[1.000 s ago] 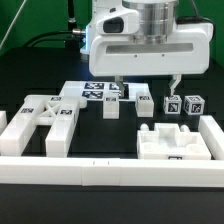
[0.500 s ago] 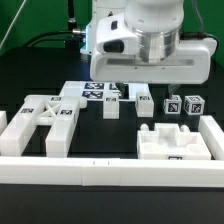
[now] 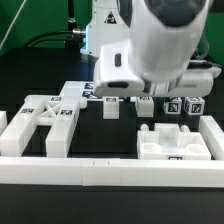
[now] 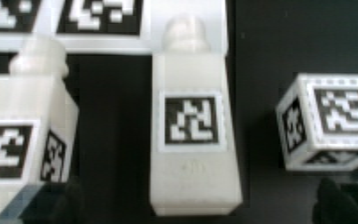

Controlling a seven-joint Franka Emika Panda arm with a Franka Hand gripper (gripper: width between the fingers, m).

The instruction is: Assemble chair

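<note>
In the wrist view a long white post (image 4: pixel 194 120) with a square tag lies between my gripper's (image 4: pixel 190 205) two dark fingers (image 4: pixel 23 205), which stand wide open on either side without touching it. A wider tagged chair part (image 4: pixel 25 120) lies beside it on one side and a tagged cube (image 4: pixel 336 118) on the other. In the exterior view the arm's white hand housing (image 3: pixel 150 60) hangs low over the back row and hides the fingers. The cross-braced frame (image 3: pixel 45 122) lies at the exterior view's left, the seat slab (image 3: pixel 175 148) at the front right.
The marker board (image 3: pixel 93 92) lies behind the parts and shows as well in the wrist view as tags (image 4: pixel 78 18). Two tagged cubes (image 3: pixel 192 104) stand at the back right. Long white border rails (image 3: pixel 110 172) close the front and both sides.
The arm has come down and tilted over the back row of parts, now covering more of them. The jaws have stayed open.
</note>
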